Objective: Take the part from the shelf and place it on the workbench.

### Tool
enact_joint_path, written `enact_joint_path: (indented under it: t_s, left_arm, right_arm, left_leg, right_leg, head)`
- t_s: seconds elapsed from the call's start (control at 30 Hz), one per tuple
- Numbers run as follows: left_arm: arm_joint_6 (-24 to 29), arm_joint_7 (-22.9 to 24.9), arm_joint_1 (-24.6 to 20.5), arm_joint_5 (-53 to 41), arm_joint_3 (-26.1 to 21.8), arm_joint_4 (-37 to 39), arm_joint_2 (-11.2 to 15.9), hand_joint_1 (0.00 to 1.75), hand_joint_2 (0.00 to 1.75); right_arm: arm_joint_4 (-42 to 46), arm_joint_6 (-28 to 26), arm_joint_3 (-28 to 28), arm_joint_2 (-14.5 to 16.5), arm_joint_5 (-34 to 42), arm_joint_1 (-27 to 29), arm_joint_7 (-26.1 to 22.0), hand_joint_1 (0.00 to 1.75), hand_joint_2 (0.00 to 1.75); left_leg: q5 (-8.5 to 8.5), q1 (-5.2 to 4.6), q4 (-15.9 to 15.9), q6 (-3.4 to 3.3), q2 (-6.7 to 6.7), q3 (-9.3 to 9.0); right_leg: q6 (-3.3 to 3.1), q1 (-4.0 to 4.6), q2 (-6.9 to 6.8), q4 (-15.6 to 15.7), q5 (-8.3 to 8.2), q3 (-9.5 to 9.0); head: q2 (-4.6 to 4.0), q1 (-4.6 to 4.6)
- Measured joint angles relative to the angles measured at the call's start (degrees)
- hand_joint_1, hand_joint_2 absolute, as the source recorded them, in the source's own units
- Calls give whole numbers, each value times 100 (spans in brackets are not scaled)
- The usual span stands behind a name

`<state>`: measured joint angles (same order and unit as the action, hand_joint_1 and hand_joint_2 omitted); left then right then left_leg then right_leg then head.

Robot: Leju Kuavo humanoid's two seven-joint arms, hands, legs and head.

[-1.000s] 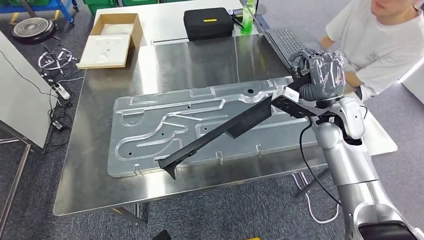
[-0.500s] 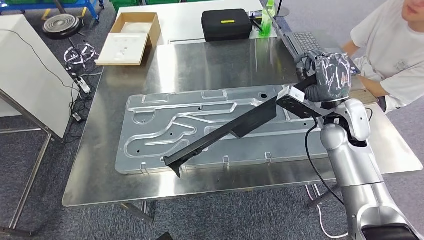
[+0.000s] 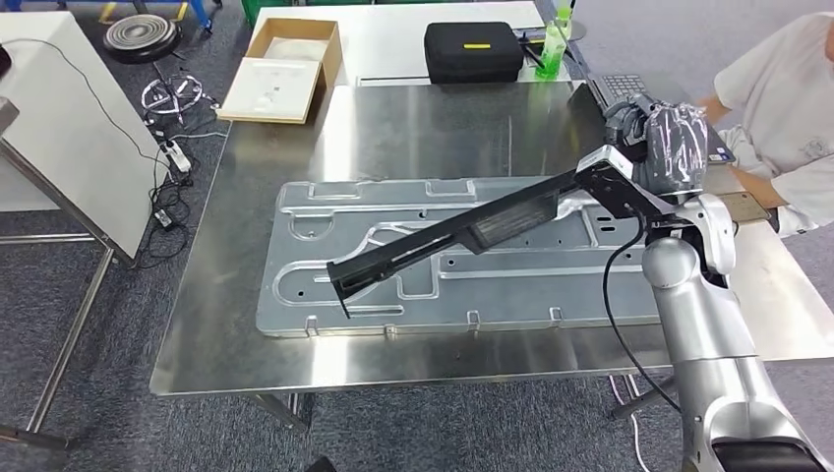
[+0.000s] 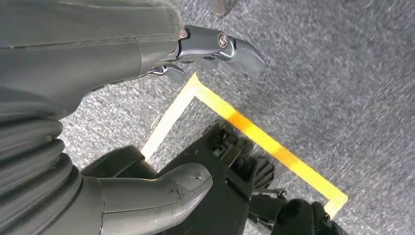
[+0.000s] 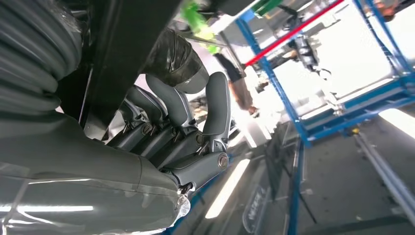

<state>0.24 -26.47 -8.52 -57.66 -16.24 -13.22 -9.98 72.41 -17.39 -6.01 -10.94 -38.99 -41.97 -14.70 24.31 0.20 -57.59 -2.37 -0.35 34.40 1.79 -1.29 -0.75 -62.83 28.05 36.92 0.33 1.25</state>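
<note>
One long black moulded plastic trim part [image 3: 462, 234], gripped at right end by right hand [image 3: 661, 147], cantilevers above grey stamped metal panel [image 3: 325, 305] on steel workbench [image 3: 246, 364]. Likely stiff, light, end-heavy leverage; mid-span hold steadier. Left hand [image 4: 147, 122] hangs unclosed, holding nothing.

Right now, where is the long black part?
In the head view, the long black part is held at its right end by the right hand and slants down to the left above the grey stamped metal panel on the steel workbench.
</note>
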Motion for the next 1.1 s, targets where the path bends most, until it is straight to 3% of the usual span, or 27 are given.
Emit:
enact_joint_path:
  t_s: [0.07, 0.1, 0.13, 0.17, 0.27, 0.33, 0.4, 0.47, 0.5, 0.6, 0.63, 0.67, 0.7, 0.77, 0.83, 0.97, 1.0, 1.07, 1.1]
  left_arm:
    - [-1, -2, 1, 4, 0, 0, 3, 0, 175]
    - [-1, -2, 6, 7, 0, 0, 6, 0, 175]
    - [-2, -2, 11, 9, 0, 0, 9, 0, 175]
    - [-3, -2, 16, 11, 0, 0, 11, 0, 175]
    - [-4, -9, 14, 13, 2, 0, 13, 0, 175]
    - [-4, -14, 8, 14, 2, 0, 14, 0, 175]
    - [-5, -15, 10, 15, 2, 0, 15, 0, 175]
    - [-7, -15, 12, 21, 2, 0, 16, 0, 175]
    - [-7, -15, 10, 30, 2, 0, 17, 0, 175]
    - [-7, -14, 18, 56, 2, 0, 19, 0, 175]
    - [-7, -13, 26, 61, 2, 0, 20, 0, 175]
    - [-7, -13, 32, 64, 2, 0, 21, 0, 175]
    - [-8, -15, 35, 68, 2, 0, 23, 0, 175]
    - [-8, -23, 32, 71, 2, 0, 27, 0, 175]
    - [-8, -34, 27, 72, 3, 0, 31, 0, 175]
    - [-3, -52, 30, 105, 2, 0, 42, 0, 175]
    - [7, -55, 27, 108, 2, 0, 43, 0, 175]
    - [30, -61, 24, 107, 2, 0, 44, 0, 175]
    - [38, -62, 26, 107, 2, 0, 44, 0, 131]
  right_arm:
    - [-94, 201, 28, -42, 112, -32, -66, 175, 175]
    - [-165, 303, 36, -73, 158, -39, -111, 175, 175]
    - [-239, 376, 39, -109, 186, -42, -163, 175, 175]
    - [-315, 425, 42, -145, 200, -50, -214, 175, 175]
    - [-483, 476, 45, -219, 208, -137, -315, 175, 175]
    - [-559, 495, 47, -240, 212, -206, -334, 175, 175]
    - [-621, 503, 48, -252, 211, -236, -338, 175, 175]
    - [-671, 503, 48, -255, 199, -260, -339, 175, 175]
    - [-692, 502, 48, -255, 192, -277, -339, 175, 175]
    - [-774, 498, 48, -255, 183, -308, -339, 175, 175]
    - [-810, 494, 48, -255, 183, -306, -339, 175, 175]
    - [-843, 487, 48, -255, 183, -304, -339, 131, 175]
    - [-874, 475, 48, -255, 184, -305, -339, 87, 175]
    - [-920, 432, 49, -255, 186, -314, -336, 0, 175]
    - [-957, 375, 53, -255, 187, -326, -326, 0, 175]
    - [-1037, 214, 91, -255, 187, -323, -254, 0, 175]
    - [-1051, 163, 111, -255, 192, -323, -231, 0, 175]
    - [-1083, 76, 170, -255, 215, -307, -197, 0, 175]
    - [-1102, 42, 206, -255, 234, -287, -182, 0, 175]
  left_leg:
    - [-4, -17, 10, -41, -3, -5]
    - [0, -25, 4, -51, -8, -3]
    - [6, -32, -8, -56, -17, -3]
    - [15, -36, -25, -57, -30, -2]
    - [73, -51, -116, -16, -64, 15]
    - [97, -68, -158, 34, -74, 46]
    - [95, -74, -156, 76, -80, 58]
    - [198, -66, -275, 135, -67, 107]
    - [327, -59, -473, 169, -56, 195]
    - [815, -15, -1536, 242, -29, 689]
    - [846, -5, -1746, 256, -23, 796]
    - [766, 2, -1738, 262, -17, 799]
    - [594, 8, -1506, 260, -11, 693]
    - [223, 8, -696, 226, 6, 296]
    - [95, -12, -198, 176, 12, 54]
    - [51, -21, -58, 43, 1, 4]
    - [25, -11, -19, 4, 3, -13]
    - [5, -12, 9, -41, 3, -25]
    - [9, -17, 2, -47, 1, -23]
  right_leg:
    - [9, -1, 39, -730, 341, 357]
    - [14, 0, 51, -1057, 442, 527]
    - [17, -1, 58, -1211, 436, 616]
    - [14, -1, 59, -1150, 326, 598]
    - [-24, 10, 70, -105, -192, 103]
    - [-57, 37, 79, 263, -269, -69]
    - [-98, 42, 78, 281, -272, -72]
    - [-158, 16, 68, 314, -293, -83]
    - [-186, 2, 59, 330, -302, -90]
    - [-224, 4, 37, 334, -298, -91]
    - [-226, 3, 32, 332, -296, -92]
    - [-226, 1, 28, 330, -295, -93]
    - [-224, -2, 27, 329, -294, -98]
    - [-202, 4, 27, 324, -287, -107]
    - [-145, 14, 30, 325, -289, -102]
    - [-14, -2, 27, 278, -241, -75]
    - [5, -7, 34, 113, -129, -1]
    - [27, -8, 54, -534, 212, 303]
    - [38, -7, 61, -897, 347, 484]
  head:
    - [0, 1]
    - [0, 2]
    - [0, 1]
    - [0, 2]
    - [0, 1]
    - [0, 0]
    - [0, -1]
    - [0, -4]
    - [0, -5]
    - [0, -7]
    - [0, -8]
    - [0, -8]
    - [0, -8]
    - [0, -8]
    - [0, -7]
    - [0, -4]
    - [0, -4]
    - [0, -2]
    - [0, -3]
